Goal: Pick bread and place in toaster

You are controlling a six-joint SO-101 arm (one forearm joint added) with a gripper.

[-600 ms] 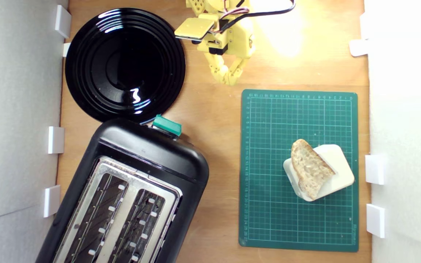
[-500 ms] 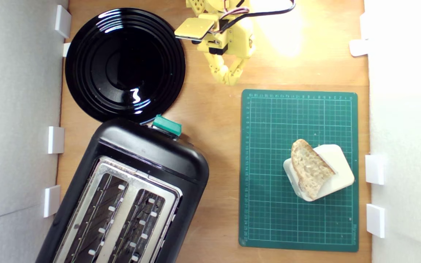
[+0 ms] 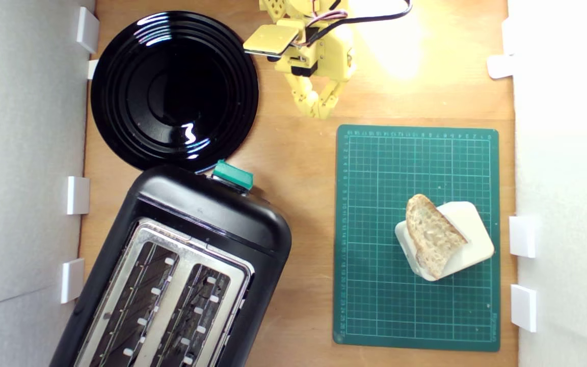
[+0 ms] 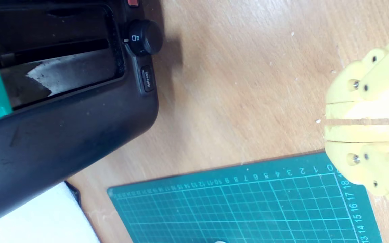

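A big wooden table (image 3: pixel 298 204) fills the middle of the exterior view, with white walls on both sides.

The toaster (image 3: pixel 181 270) is the biggest thing on it. It is shiny black and sits tilted at the near left of the exterior view. Its silver top has two long slots with wires inside, and nothing is in them. A teal-green lever knob (image 3: pixel 232 174) sticks out of its far end. In the wrist view, a round black dial (image 4: pixel 144 37) shows on the side of the toaster.

Next is the round black plate (image 3: pixel 174 92), far and to the left, just beyond the toaster.

The green cutting mat (image 3: pixel 375 295) with white grid lines lies flat on the exterior view's right.

The yellow robot arm (image 3: pixel 319 51) is at the far edge, between the plate and the mat. Its gripper (image 3: pixel 319 109) points at the far corner of the mat. The two yellow fingers (image 4: pixel 360 109) are almost together, with only a thin crack between them (nothing is held).

A cream block (image 3: pixel 469 239) with round corners sits on the mat, near its right edge.

The bread (image 3: pixel 432 234) is smallest. It lies tilted on top of the cream block, pale and full of holes with a brown crust, well apart from the gripper and the toaster.
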